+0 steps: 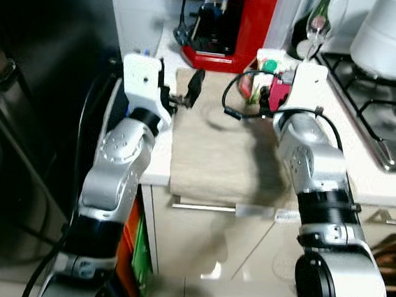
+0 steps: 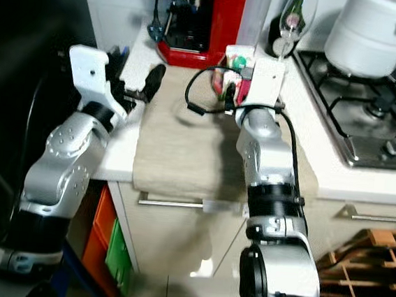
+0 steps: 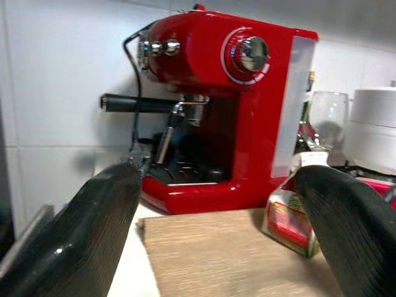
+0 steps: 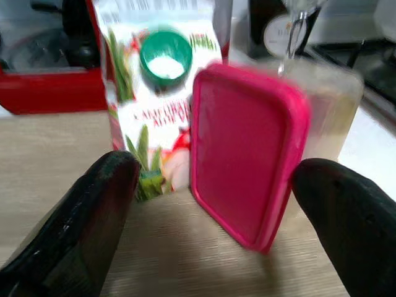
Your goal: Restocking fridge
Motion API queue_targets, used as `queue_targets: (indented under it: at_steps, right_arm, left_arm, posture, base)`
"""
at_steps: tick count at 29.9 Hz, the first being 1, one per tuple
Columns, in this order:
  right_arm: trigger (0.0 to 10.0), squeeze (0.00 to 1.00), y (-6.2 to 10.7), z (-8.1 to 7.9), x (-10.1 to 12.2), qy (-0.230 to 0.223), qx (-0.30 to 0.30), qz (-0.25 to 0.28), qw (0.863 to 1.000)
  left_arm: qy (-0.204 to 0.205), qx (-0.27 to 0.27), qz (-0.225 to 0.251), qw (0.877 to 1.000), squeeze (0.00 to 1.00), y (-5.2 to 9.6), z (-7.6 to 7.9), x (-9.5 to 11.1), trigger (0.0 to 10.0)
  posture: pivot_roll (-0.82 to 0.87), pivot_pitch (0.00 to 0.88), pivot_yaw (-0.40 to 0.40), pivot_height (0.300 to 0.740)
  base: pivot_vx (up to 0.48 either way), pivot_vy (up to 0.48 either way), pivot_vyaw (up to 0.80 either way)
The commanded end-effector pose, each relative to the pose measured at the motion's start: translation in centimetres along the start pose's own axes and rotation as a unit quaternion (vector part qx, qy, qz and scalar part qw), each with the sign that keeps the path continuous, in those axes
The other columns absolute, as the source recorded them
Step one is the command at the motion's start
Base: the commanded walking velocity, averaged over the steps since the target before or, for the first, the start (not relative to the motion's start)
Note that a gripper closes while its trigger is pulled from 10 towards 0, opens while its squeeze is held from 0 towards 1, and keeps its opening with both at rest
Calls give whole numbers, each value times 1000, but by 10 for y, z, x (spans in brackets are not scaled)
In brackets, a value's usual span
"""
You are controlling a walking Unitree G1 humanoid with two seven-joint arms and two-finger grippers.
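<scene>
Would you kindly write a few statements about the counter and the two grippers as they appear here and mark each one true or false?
1. The right gripper is open, its fingers on either side of the pink-lidded container. True.
2. The carton with the green cap stands beside that container. True.
3. The left gripper is shut on the carton. False: it is open and holds nothing, facing the red coffee machine.
4. The containers stand on a beige cloth spread over the counter. True.
5. The wine glass lies on its side on the cloth. False: it stands upright near the gas hob.
6. A frying pan sits on the hob. False: a white pot does.
</scene>
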State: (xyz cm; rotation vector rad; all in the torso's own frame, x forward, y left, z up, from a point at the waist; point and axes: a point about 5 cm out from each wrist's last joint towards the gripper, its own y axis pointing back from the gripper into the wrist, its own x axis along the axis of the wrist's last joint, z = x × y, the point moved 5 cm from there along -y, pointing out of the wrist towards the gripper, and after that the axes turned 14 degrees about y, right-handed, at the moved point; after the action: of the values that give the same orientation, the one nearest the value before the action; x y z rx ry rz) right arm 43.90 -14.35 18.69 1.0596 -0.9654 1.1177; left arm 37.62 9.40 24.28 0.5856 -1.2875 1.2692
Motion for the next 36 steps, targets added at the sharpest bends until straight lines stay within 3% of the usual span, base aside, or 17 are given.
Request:
queue_targets:
  at_steps: [1, 6, 7, 8, 15, 29, 33, 36]
  right_arm:
    - [10000, 0, -5, 10, -3, -3, -18, -6, 1000]
    - [10000, 0, -13, 28, -5, 12, -48, -10, 999]
    - [3294, 0, -15, 33, -6, 14, -54, -11, 998]
    - [0, 0, -16, 40, -7, 19, -64, -14, 998]
    - [0, 0, -21, 66, 0, 26, -93, -4, 995]
    - [0, 0, -25, 77, 9, 56, -92, 14, 994]
    - [0, 0, -25, 73, 14, 58, -87, 22, 994]
    - [0, 0, -25, 60, 16, 58, -69, 33, 995]
  left_arm:
    - [0, -11, -2, 1000, 0, -5, 4, 1, 10000]
    - [6, -33, -10, 999, 0, -11, 14, -6, 10000]
    - [7, -36, -10, 999, 0, -13, 16, -7, 10000]
    - [10, -38, -9, 999, 0, -15, 17, -7, 10000]
    - [16, -46, -6, 999, 0, -22, 21, -9, 10000]
    - [38, -40, 10, 998, 0, -27, 25, -13, 10000]
    - [43, -34, 10, 998, 0, -26, 23, -15, 10000]
    - [43, -33, 12, 998, 0, -28, 23, -15, 10000]
  posture:
    - [-107, 0, 39, 735]
    - [-128, 0, 34, 735]
    - [-146, 0, 33, 735]
    - [-152, 1, 34, 735]
    - [-191, 12, 29, 735]
    - [-238, 0, 0, 735]
    - [-249, 0, -2, 735]
    - [-242, 0, -4, 735]
  base:
    - [0, 0, 0]
    - [0, 0, 0]
    - [0, 0, 0]
    - [0, 0, 0]
    - [0, 0, 0]
    - [0, 0, 0]
    - [0, 0, 0]
    - [0, 0, 0]
